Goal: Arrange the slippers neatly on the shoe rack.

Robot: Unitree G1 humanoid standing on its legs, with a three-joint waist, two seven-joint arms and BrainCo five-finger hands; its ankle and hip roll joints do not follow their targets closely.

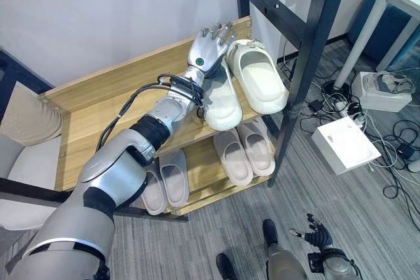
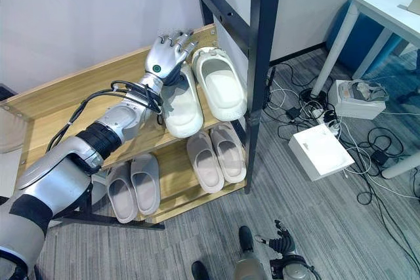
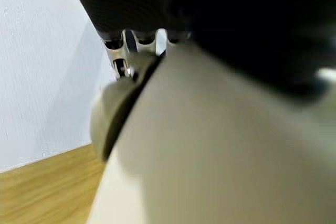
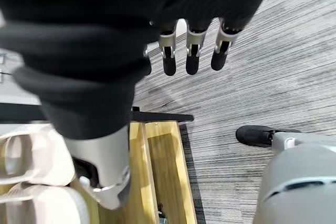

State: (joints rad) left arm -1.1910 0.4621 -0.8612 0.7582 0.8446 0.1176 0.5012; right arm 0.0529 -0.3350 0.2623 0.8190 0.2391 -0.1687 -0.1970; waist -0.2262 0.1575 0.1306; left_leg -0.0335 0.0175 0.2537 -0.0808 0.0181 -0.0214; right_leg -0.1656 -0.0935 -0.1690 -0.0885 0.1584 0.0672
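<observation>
On the top shelf of the wooden shoe rack [image 1: 105, 106] two cream slippers lie side by side at its right end. My left hand [image 1: 209, 50] rests on the far end of the left cream slipper [image 1: 222, 100], fingers straight and spread; that slipper looms close in the left wrist view [image 3: 220, 150]. The right cream slipper [image 1: 257, 77] lies just beside the hand. Two pairs sit on the lower shelf: beige slippers [image 1: 244, 152] and grey slippers [image 1: 164, 181]. Beside my leg hangs my right hand [image 1: 319, 235], fingers [image 4: 191, 56] relaxed and holding nothing.
A black metal frame post [image 1: 308, 50] stands right against the rack's right end. On the grey carpet to the right lie a white box [image 1: 344, 143], tangled cables [image 1: 394, 162] and a white device [image 1: 380, 90] by a white table leg [image 1: 361, 37]. A cushioned seat [image 1: 26, 122] stands left of the rack.
</observation>
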